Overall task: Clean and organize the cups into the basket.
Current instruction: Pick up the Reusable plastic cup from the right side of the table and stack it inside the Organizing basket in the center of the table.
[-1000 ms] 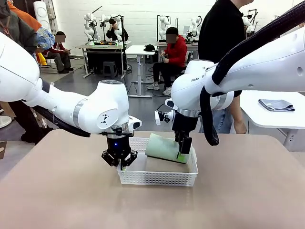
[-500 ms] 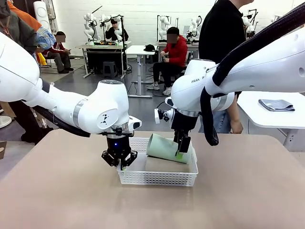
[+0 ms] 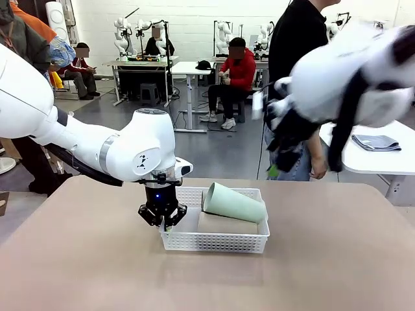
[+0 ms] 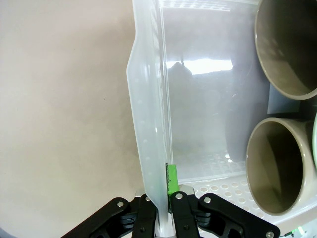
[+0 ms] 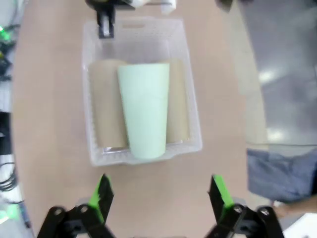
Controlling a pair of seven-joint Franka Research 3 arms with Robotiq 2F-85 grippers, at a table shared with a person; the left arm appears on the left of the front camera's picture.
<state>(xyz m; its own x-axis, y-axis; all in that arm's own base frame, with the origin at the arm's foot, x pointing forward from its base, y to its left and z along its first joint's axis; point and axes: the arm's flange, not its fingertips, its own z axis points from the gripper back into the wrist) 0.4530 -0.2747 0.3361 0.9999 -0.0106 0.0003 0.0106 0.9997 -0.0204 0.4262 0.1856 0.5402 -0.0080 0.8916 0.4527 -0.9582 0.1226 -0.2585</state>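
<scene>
Cups in basket, tan pair mostly under green.

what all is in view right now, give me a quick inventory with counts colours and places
mint green cup: 1, pale green, lying on its side on top of the two tan cups in the basket
tan cups: 2, tan-brown, lying side by side on the basket floor
basket: 1, white lattice plastic, middle of the table
table: 1, beige top, under the basket
folded cloth: 1, grey, on a white side table at the right
people: several, one in a dark top standing at the far side
left tool: 1, black with green pads, shut on the basket's left rim
right tool: 1, black with green pads, open, raised above the basket
</scene>
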